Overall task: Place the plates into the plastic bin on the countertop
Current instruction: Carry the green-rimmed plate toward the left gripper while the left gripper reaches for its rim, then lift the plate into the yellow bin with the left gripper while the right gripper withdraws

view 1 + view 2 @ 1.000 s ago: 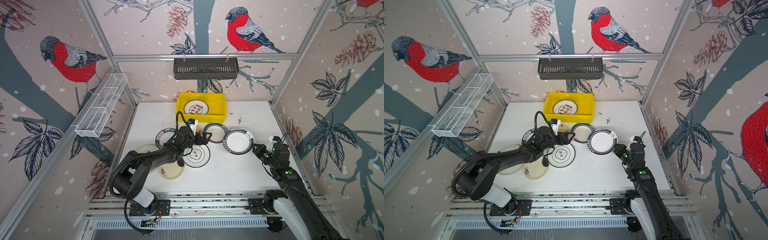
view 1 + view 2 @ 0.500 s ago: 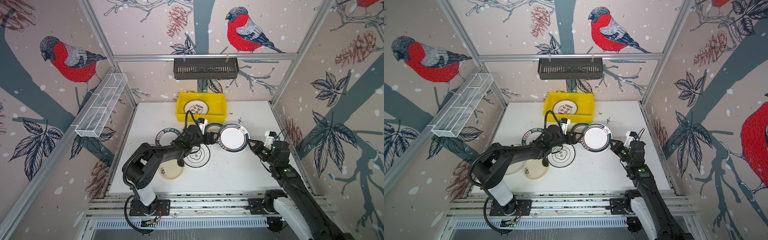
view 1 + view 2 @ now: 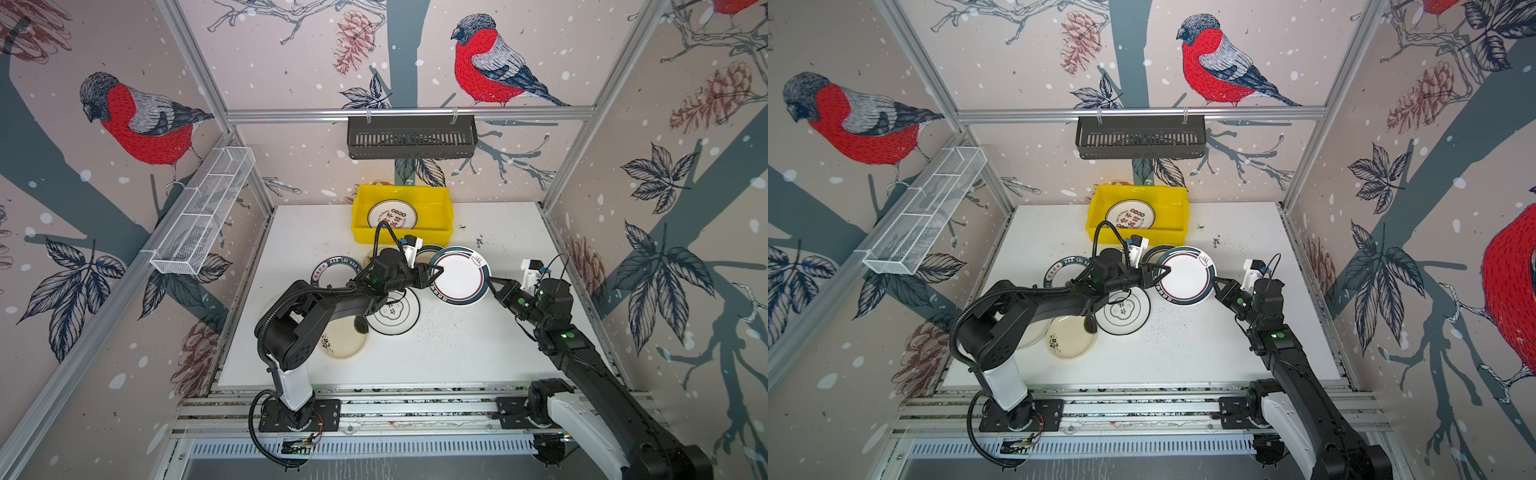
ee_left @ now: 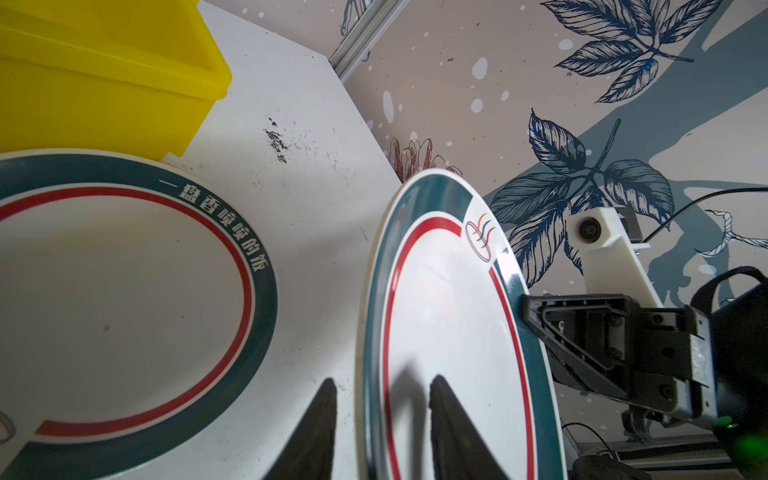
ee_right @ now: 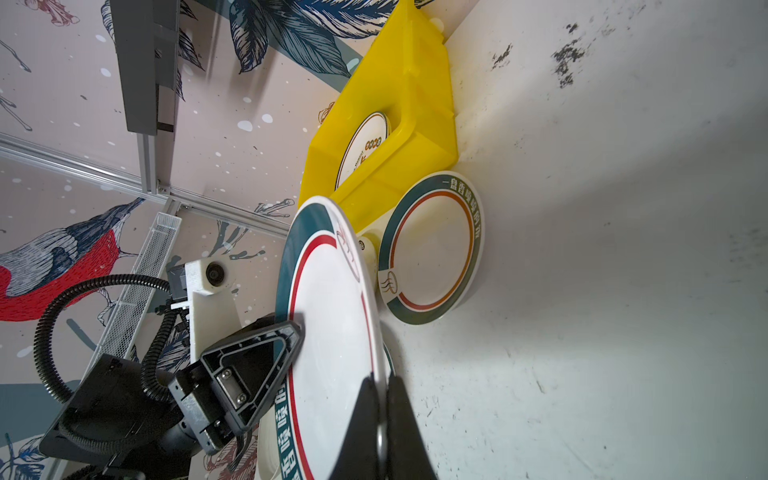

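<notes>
A white plate with a teal rim and red ring [image 3: 459,276] [image 3: 1185,276] hangs tilted above the countertop [image 3: 457,353]. My right gripper [image 5: 381,379] [image 3: 490,282] is shut on its right rim. My left gripper [image 4: 382,384] [image 3: 436,272] straddles the opposite rim, fingers [image 4: 324,415] apart with a gap showing beside the rim. The yellow plastic bin [image 3: 399,235] [image 3: 1138,235] [image 4: 104,83] stands at the back with one lettered plate [image 3: 392,215] inside. Several other plates lie below my left arm: a teal-rimmed one [image 4: 116,299] [image 5: 432,249], a black-ringed one [image 3: 395,311], a yellowish one [image 3: 345,343].
A dark slotted basket [image 3: 411,137] hangs on the back wall above the bin. A white wire mesh tray [image 3: 203,216] is fixed to the left wall. Black specks [image 3: 478,241] mark the countertop right of the bin. Aluminium rails [image 3: 415,407] run along the front.
My right gripper has lifted the teal-rimmed plate and carried it left, tilting it up. My left gripper has swung right to its far rim and narrowed its jaws around it.
</notes>
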